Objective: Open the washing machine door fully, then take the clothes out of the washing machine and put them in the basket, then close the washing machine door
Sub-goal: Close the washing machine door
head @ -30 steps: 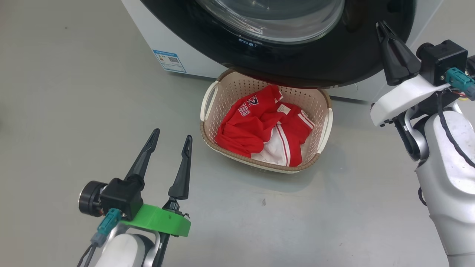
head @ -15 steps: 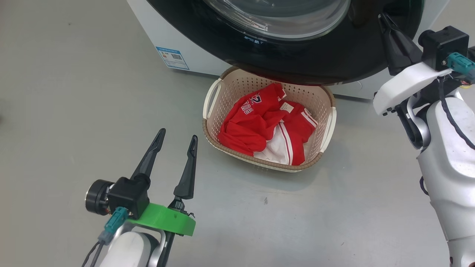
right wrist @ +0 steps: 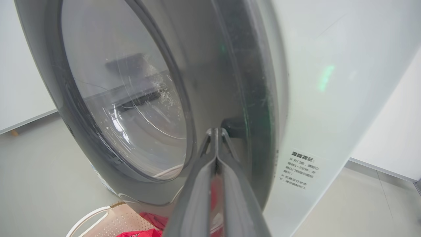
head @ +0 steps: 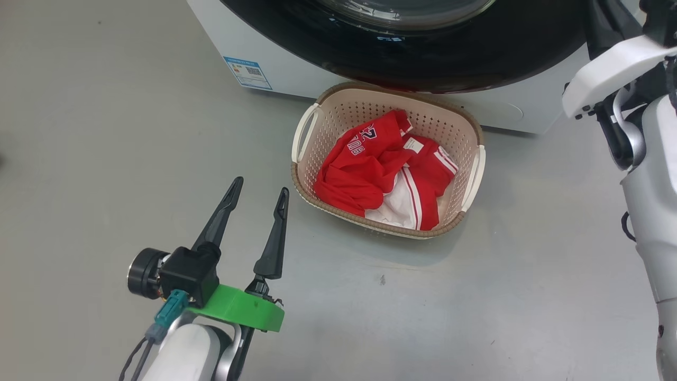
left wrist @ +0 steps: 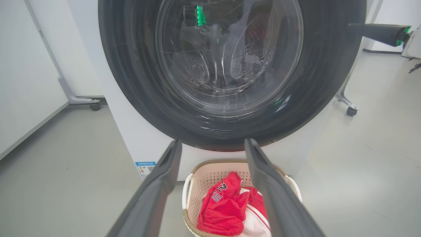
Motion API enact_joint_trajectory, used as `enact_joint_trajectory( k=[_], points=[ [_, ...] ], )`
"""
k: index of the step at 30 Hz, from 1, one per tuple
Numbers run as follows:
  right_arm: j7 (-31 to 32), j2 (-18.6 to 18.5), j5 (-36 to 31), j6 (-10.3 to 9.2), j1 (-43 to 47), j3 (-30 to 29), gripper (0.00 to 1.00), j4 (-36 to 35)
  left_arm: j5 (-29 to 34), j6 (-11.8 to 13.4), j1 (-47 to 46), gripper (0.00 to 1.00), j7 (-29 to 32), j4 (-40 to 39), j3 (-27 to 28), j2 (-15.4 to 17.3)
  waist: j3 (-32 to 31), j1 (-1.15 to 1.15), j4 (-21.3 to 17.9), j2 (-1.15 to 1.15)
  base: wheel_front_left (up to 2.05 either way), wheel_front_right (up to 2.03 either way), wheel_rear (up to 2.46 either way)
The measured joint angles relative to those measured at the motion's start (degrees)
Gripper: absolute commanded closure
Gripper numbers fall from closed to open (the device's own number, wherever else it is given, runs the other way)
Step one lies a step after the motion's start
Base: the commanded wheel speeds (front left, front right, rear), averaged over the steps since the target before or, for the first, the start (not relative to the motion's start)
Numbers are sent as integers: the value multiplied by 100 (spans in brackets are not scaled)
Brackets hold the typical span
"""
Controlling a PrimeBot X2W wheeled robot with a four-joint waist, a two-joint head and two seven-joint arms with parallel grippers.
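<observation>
Right gripper (right wrist: 215, 131) pressed together at door (right wrist: 243, 82) edge | left gripper (head: 261, 185) spread, beside basket (head: 349, 114) | risk: your tips may slip off the glossy rim, leaving door unlatched.

A smooth, pale grey floor (head: 95, 132) spreads under the left claw (head: 261, 186), softly reflecting the light. A small dark speck (head: 382, 279) lies to the claw's right, back toward its wrist. Far ahead on its left is a white wall (left wrist: 23, 72) with a grey castered foot (left wrist: 94, 106). Ahead on its right stand another castered leg (left wrist: 350, 111) and more white wall (left wrist: 391, 19).
</observation>
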Motion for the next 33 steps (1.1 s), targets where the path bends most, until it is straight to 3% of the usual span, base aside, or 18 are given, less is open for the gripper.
enact_joint_trajectory(
  k=[13, 33],
  points=[
    [-219, -149, -1, -33, -742, -185, 100, 477, -11, -11, -140, 0, -52, 98, -112, -22, 150, 0, 162, 0, 0, 0, 0],
    [-735, 8, 53, 23, -719, 54, 100, 1067, -121, -4, -211, 0, -101, 293, -94, -42, 36, 0, 113, 0, 0, 0, 0]
  ],
)
